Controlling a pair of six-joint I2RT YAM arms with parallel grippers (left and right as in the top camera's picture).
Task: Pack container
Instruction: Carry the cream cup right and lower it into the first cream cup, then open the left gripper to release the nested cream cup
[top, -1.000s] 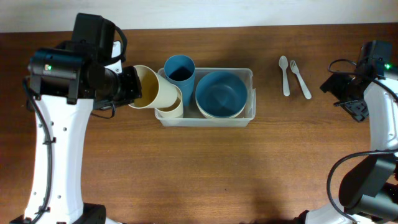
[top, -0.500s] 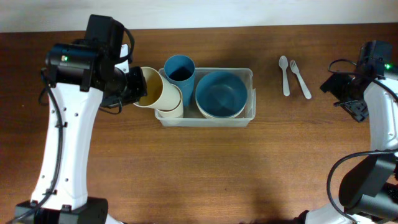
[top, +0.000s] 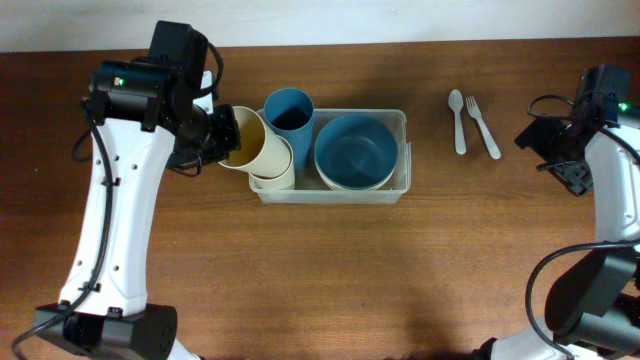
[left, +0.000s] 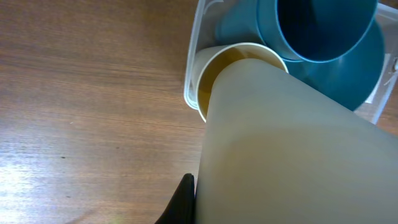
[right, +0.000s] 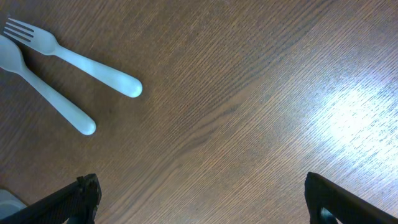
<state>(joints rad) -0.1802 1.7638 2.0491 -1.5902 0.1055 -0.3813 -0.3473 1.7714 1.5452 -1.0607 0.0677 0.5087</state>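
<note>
Clear container (top: 402, 118) lying with long axis left–right on the table (top: 330, 270). Inside: blue bowl (top: 355, 150) filling the right half, blue cup (top: 289, 110) in the far-left corner, upright cream cup (top: 278, 176) in the near-left corner.

Just outside the container's left end: left gripper (top: 218, 140), clenched on the rim of a second cream cup (top: 250, 145). Held cup tilted well off vertical, mouth toward the gripper, base pointing right and down at the upright cream cup's mouth. In the wrist view the base overlaps that mouth; cannot tell whether already inside or just above.

Well right of the container: spoon (top: 456, 120) and fork (top: 483, 126), side by side on bare wood. Beyond them, right gripper (right: 202, 202), jaws spread wide, grasping nothing.

Judgement: nesting step in hand. Target mouth lies right of and below the left gripper, so likely needs only letting go for the held cup to drop into it. Risk: base catching the rim and tipping the lower cup. Left arm nearer for this; right arm nearer for the cutlery.
</note>
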